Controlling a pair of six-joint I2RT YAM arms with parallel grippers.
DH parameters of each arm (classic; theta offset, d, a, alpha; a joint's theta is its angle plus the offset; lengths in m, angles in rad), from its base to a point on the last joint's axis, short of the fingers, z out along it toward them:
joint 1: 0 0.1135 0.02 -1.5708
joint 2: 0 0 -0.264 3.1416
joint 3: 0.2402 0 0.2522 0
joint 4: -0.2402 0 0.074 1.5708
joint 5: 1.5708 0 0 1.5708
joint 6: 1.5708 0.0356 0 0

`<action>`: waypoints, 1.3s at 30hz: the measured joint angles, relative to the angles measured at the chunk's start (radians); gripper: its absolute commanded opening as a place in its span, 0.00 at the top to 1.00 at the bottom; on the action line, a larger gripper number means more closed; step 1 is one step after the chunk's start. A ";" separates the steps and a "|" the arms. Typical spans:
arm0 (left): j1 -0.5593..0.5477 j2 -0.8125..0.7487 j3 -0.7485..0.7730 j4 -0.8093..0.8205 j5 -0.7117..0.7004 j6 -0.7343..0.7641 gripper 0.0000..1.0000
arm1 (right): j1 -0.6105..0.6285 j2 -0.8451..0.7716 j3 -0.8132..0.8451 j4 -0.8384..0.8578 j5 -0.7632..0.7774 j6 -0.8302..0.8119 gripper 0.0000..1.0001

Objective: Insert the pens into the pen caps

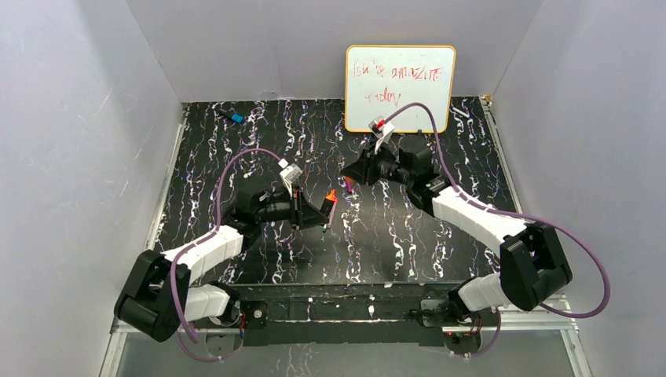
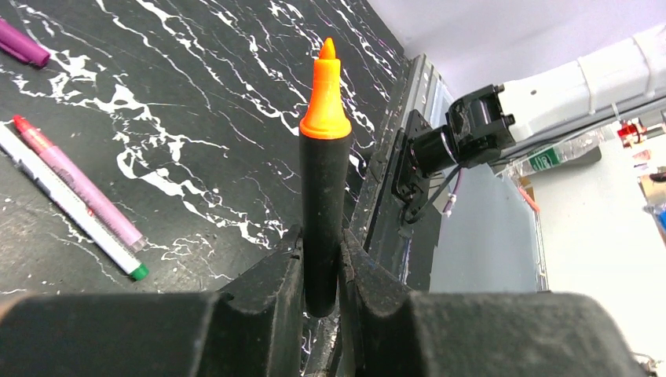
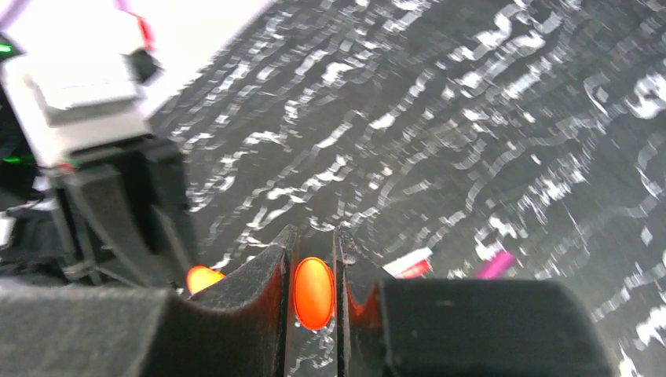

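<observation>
My left gripper point(image 2: 320, 242) clenches the orange-tipped marker point(image 2: 323, 181), tip toward my right gripper point(image 3: 314, 236) — which grasps the orange cap point(image 3: 313, 292), near but not yet in line.

From top: high above the near edge, facing down over the whole counter point(image 1: 236, 157). From wrists: close behind left gripper point(image 2: 320, 236) and right gripper point(image 3: 314, 236), skimming that same counter.
</observation>
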 measured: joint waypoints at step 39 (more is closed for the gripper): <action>-0.019 -0.058 -0.038 0.113 -0.004 -0.008 1.00 | 0.026 0.090 0.121 0.113 -0.491 0.183 0.99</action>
